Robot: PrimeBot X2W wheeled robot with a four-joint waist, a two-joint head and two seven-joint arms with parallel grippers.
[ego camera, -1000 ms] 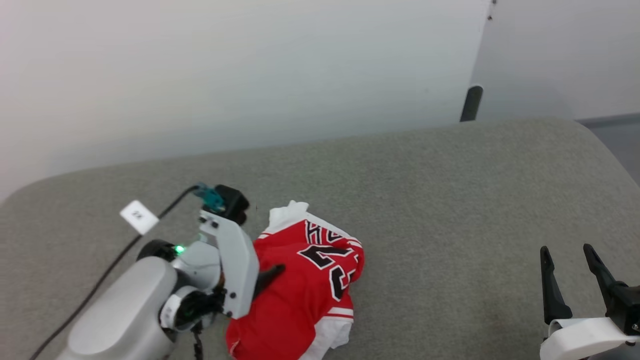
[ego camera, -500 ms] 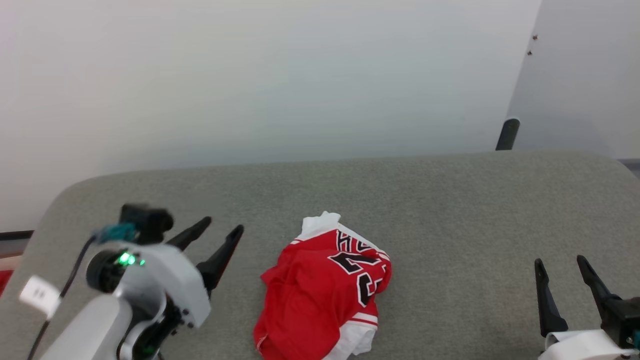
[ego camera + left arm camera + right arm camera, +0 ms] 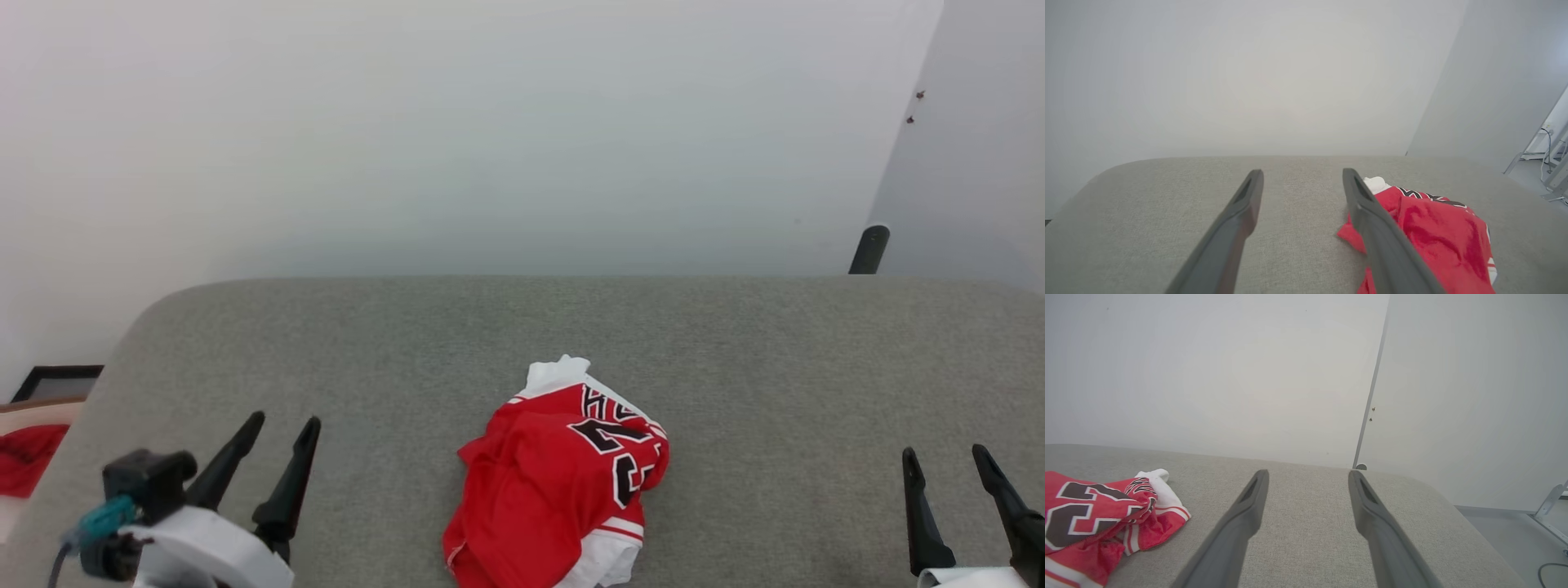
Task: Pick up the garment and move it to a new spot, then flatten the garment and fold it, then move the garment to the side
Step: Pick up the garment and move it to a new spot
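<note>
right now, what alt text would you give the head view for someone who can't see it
A crumpled red jersey with white panels and black lettering lies near the front middle of a grey padded surface, untouched. The left tool and right tool sit open at the lower corners, apart from it, with a plain pale wall behind.

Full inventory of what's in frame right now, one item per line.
padded surface: one, grey fabric, spans the head view
garment: one, red with white panels and black lettering, crumpled near the surface's near edge
wall: one, white, behind the surface
post: one, black, past the far right edge
red cloth: one, red, off the surface's left end
left gripper: one, dark fingers, open, empty, left of the garment
right gripper: one, dark fingers, open, empty, right of the garment
</note>
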